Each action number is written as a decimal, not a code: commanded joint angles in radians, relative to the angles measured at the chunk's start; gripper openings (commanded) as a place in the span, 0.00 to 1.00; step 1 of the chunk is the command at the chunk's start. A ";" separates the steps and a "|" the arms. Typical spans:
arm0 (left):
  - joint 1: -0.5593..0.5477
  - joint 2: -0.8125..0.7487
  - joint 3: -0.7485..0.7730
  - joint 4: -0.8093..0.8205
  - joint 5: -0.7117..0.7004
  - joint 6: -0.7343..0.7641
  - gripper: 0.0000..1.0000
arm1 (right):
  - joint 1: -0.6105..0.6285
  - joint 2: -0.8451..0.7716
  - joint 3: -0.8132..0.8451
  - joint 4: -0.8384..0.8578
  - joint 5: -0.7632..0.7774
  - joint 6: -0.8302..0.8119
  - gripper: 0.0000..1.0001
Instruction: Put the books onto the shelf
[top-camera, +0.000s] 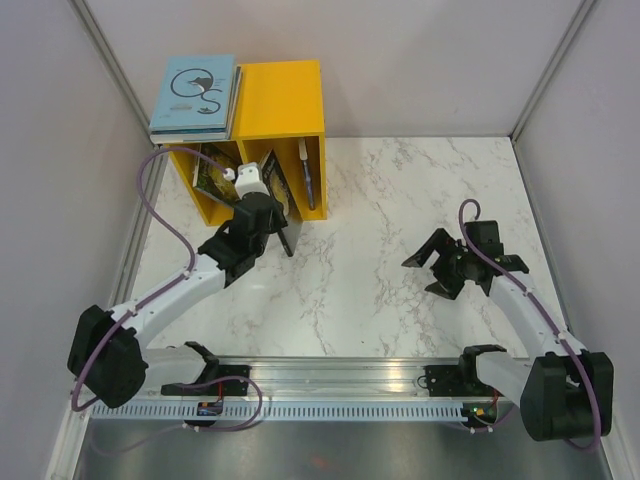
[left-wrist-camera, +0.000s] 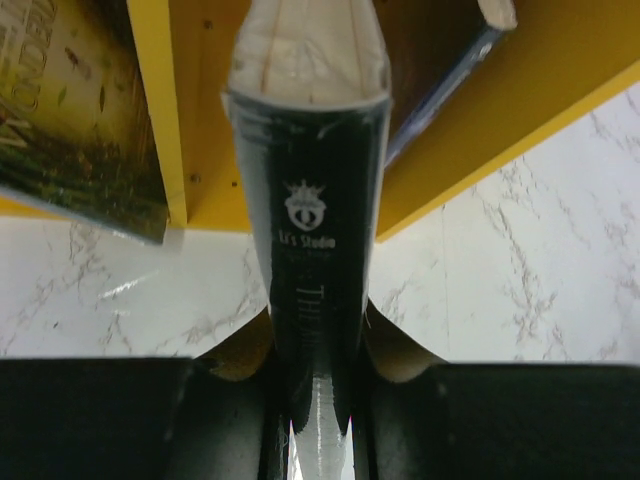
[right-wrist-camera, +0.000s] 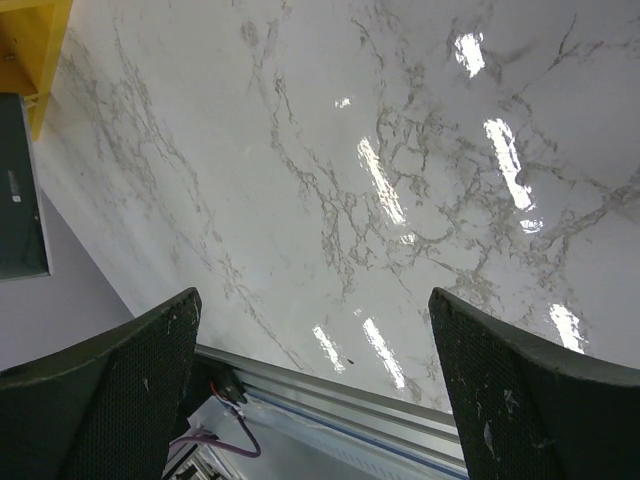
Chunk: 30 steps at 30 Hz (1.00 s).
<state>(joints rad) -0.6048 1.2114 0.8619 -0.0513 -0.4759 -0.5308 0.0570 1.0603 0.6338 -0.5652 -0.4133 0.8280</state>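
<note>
The yellow shelf stands at the table's back left, its two compartments facing me. My left gripper is shut on a black book held upright, spine out, at the mouth of the right compartment. In the left wrist view the black book fills the jaws of that gripper, its far end inside the shelf just right of the divider. A green-yellow book leans in the left compartment and a blue book stands in the right one. A stack topped by a light blue swirl book lies on the shelf. My right gripper hangs open and holds nothing.
In the right wrist view the right gripper hovers over bare marble, with the metal rail at the table's near edge below it and a corner of the shelf at top left. Grey walls close in the table on three sides.
</note>
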 joint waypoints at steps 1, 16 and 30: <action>0.004 0.055 0.091 0.324 -0.131 0.089 0.02 | 0.004 0.030 -0.005 0.037 0.008 -0.041 0.98; 0.033 0.477 0.141 0.792 -0.198 0.169 0.02 | 0.004 0.233 -0.040 0.126 0.019 -0.125 0.98; 0.040 0.746 0.249 0.890 -0.217 0.161 0.03 | 0.006 0.426 -0.045 0.218 0.013 -0.176 0.98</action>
<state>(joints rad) -0.5621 1.9026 1.0428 0.7372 -0.6750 -0.4072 0.0570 1.4151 0.6258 -0.4049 -0.5034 0.7105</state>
